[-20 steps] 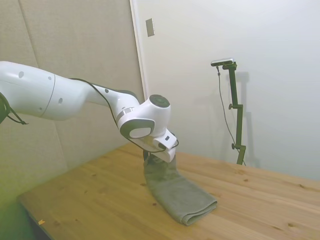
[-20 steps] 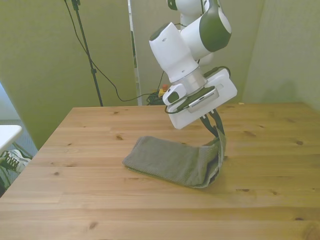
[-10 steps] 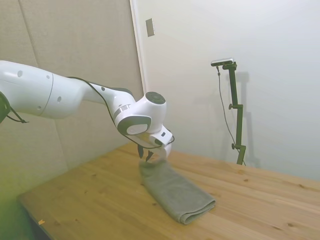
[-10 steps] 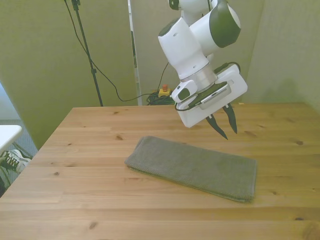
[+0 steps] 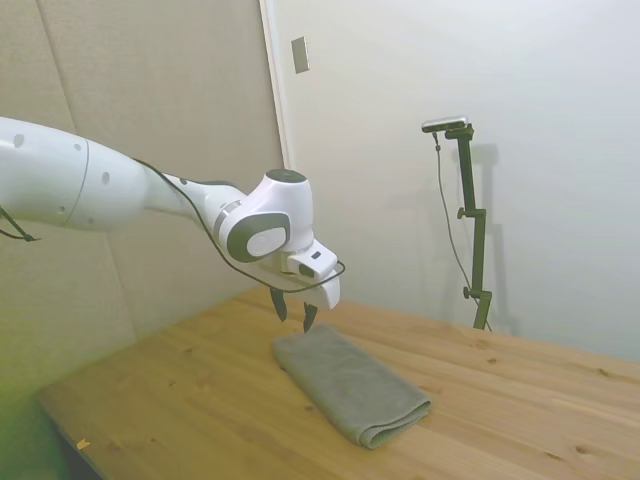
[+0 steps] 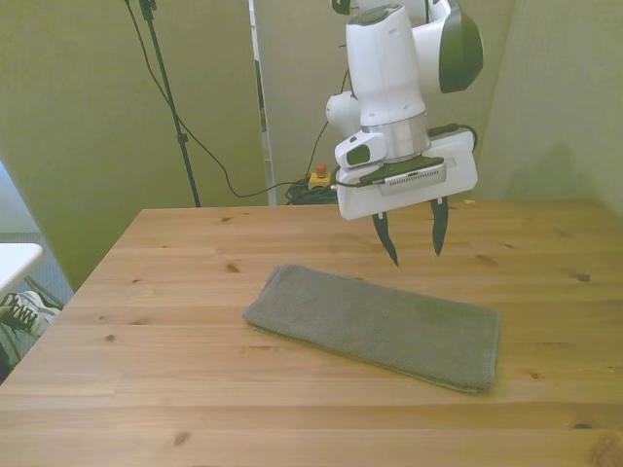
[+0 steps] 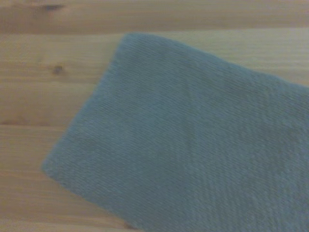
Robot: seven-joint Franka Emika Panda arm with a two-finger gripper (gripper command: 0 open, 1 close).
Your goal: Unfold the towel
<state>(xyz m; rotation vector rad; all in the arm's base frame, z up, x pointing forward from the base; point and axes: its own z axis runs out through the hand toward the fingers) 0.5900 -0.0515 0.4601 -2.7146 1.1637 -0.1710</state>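
The grey-green towel (image 6: 375, 326) lies flat on the wooden table (image 6: 175, 389) as a long folded strip, slanting from the front view's left toward its right. In the side view the towel (image 5: 350, 385) shows a thick rolled fold at its near end. My gripper (image 6: 414, 255) hangs open above the towel's far long edge, nothing between its fingers, clear of the cloth. Seen from the side, the gripper (image 5: 294, 318) hovers just over the towel's end nearest the arm. The wrist view fills with one end of the towel (image 7: 193, 145) on bare wood.
A dark cable and a small yellow and red object (image 6: 317, 176) lie on the floor behind the table's far edge. A white surface's corner (image 6: 15, 261) and a shoe (image 6: 18, 313) sit at the front view's left.
One second ago my gripper held the towel's end raised; it let go, the cloth dropped flat, and the gripper turned upright and rose a little above it.
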